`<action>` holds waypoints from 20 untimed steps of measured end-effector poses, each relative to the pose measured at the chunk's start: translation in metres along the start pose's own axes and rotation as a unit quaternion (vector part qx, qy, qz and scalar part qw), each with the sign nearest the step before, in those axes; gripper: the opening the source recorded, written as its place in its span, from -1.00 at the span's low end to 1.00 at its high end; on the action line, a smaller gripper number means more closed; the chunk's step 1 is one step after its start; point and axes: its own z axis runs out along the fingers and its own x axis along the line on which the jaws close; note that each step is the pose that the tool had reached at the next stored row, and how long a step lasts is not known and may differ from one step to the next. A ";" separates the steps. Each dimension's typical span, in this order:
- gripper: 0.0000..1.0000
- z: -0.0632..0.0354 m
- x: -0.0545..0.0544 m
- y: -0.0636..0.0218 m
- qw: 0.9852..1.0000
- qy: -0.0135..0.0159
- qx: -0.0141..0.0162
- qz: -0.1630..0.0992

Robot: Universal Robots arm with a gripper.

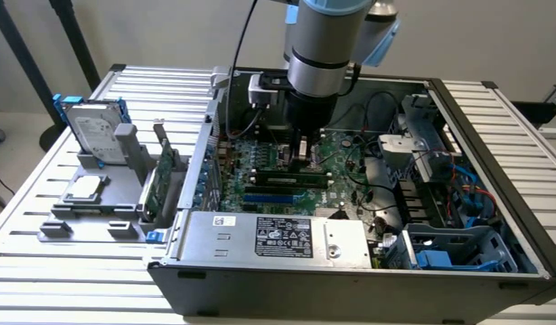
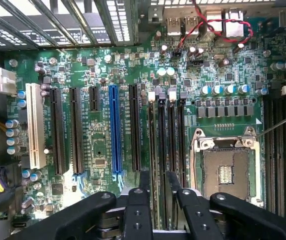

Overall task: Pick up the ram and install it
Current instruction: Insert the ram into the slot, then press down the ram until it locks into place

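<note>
The job looked almost done. The ram [image 1: 291, 181] lay long and flat in a black slot on the green board, just in front of the hand [image 1: 301, 161] and a little lower than it. It seemed to sit in the slot. I could not tell if it had been pushed all the way down or if the clips at its ends had snapped shut, so a last push may have been left.

The hand [image 2: 158, 175] was low inside the case [image 1: 494, 135], right over the row of slots [image 2: 161, 135]. Its two fingers [image 2: 144, 182] stood apart with a gap between them, and slots showed through the gap. They were not squeezing anything that I could see. I could not tell if the fingers were touching the ram.

The other slots beside the hand looked empty.

There was not much writing to read. A white label [image 1: 284, 237] with black marks sat on the gray metal box, nearer the front of the case than the hand, but its words were too small. The green board had tiny white print by its slots, also too small. Well apart from the hand, outside the case, a drive [image 1: 95, 132] stood on the surface [image 1: 79, 271] with a pale label I could not read.
</note>
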 end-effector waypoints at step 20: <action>-0.79 0.0009 0.000 0.0001 1.000 0.000 0.001 0.000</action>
